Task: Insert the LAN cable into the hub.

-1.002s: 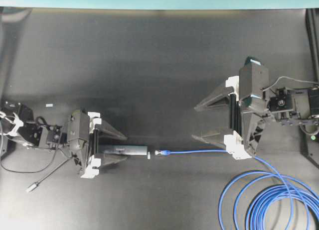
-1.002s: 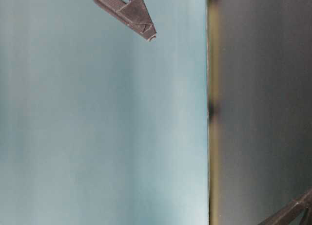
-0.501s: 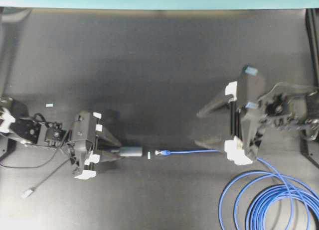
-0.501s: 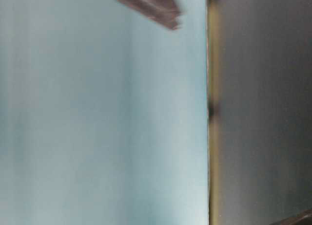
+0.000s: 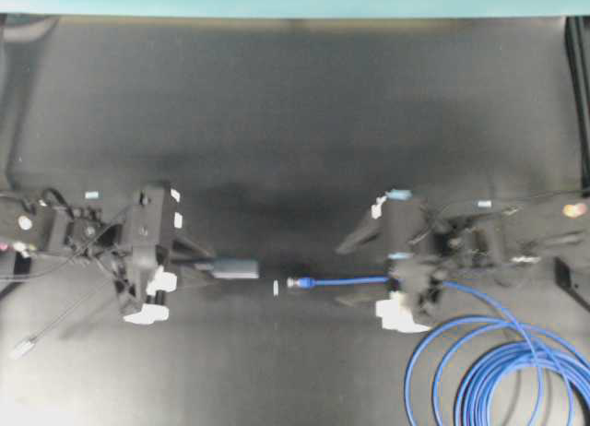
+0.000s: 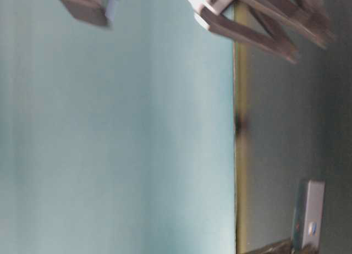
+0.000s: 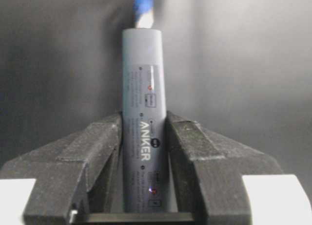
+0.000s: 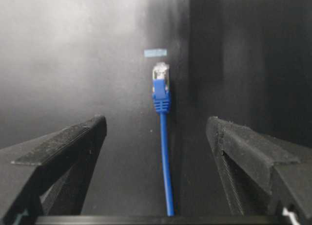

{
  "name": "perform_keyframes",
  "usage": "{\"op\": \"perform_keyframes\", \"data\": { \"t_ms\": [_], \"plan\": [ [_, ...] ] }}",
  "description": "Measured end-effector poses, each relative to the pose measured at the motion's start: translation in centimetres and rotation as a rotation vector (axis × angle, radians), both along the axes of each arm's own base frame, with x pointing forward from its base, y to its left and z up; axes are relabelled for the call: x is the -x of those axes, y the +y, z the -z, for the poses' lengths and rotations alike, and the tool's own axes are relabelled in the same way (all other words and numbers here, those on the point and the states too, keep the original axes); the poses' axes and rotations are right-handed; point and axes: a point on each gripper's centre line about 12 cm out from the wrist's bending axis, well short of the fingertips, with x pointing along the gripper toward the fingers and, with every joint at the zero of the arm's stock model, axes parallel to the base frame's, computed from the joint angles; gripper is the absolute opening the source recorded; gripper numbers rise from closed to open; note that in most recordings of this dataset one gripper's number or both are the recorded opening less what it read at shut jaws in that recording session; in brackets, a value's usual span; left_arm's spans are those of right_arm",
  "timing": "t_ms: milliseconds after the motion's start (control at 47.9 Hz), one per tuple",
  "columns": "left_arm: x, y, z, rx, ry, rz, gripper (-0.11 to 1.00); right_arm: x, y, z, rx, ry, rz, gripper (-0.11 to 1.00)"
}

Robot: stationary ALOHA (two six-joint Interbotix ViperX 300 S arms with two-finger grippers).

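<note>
The hub (image 5: 235, 266) is a dark-grey bar with its free end pointing right; it also shows in the left wrist view (image 7: 142, 88) and the table-level view (image 6: 309, 213). My left gripper (image 5: 195, 266) (image 7: 144, 125) is shut on the hub's rear half. The LAN cable (image 5: 350, 280) lies straight on the black table, its plug (image 5: 297, 283) (image 8: 160, 71) pointing at the hub across a small gap. My right gripper (image 5: 355, 269) (image 8: 156, 125) is open and straddles the cable (image 8: 164, 152) behind the plug without touching it.
The cable's loops (image 5: 498, 375) lie at the front right. The hub's grey tail cable ends in a silver plug (image 5: 23, 346) at the front left. A small pale strip (image 5: 276, 287) (image 8: 155, 52) lies between hub and plug.
My left gripper has risen with the hub in it. My right gripper has come down and moved left over the cable, still open. The plug has not moved.
</note>
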Motion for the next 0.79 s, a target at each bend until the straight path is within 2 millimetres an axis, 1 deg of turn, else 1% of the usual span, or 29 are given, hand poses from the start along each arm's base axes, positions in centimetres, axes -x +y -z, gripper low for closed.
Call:
{"op": "perform_keyframes", "data": {
  "t_ms": [146, 271, 459, 605, 793],
  "plan": [
    [0.3, 0.0, -0.6, 0.011, 0.004, -0.006, 0.28, -1.3, 0.1, 1.4, 0.01, 0.006, -0.005, 0.8],
    [0.3, -0.1, -0.8, 0.016, 0.0, -0.006, 0.28, -1.8, 0.0, 2.5, 0.018, 0.022, -0.004, 0.79],
    [0.4, -0.3, -0.8, 0.017, 0.003, -0.001, 0.28, -2.6, -0.9, 3.1, 0.018, 0.022, 0.024, 0.77],
    [0.4, -0.2, -0.7, 0.019, 0.005, -0.003, 0.28, -2.9, -1.8, 4.0, 0.019, 0.036, 0.047, 0.76],
    [0.4, -0.3, -0.7, 0.019, 0.005, -0.001, 0.28, -3.4, -1.2, 4.7, 0.02, 0.042, 0.035, 0.76]
  ]
}}
